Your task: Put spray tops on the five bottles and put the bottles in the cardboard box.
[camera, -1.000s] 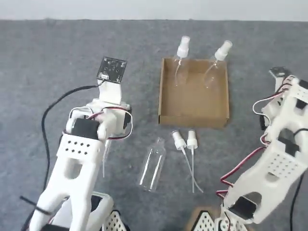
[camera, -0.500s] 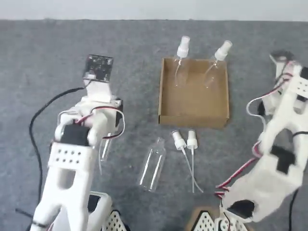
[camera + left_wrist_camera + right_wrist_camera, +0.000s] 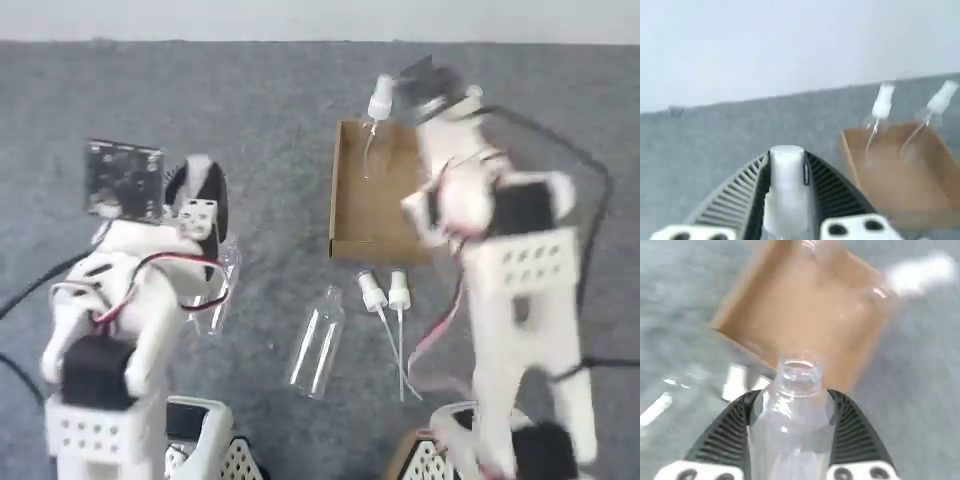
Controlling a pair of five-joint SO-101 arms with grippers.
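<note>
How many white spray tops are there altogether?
5 spray tops: two on the bottles in the cardboard box, two lie side by side on the mat before the box, one is clamped in the left gripper. Others may be hidden.

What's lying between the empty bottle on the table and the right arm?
Two loose spray tops lie side by side there, shown in the high view.

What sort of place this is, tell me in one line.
Probably a robotics lab bench set up for practice: grey carpet-like mat against a bare white wall, two white robot arms, and a cardboard box holding spray bottles.
</note>
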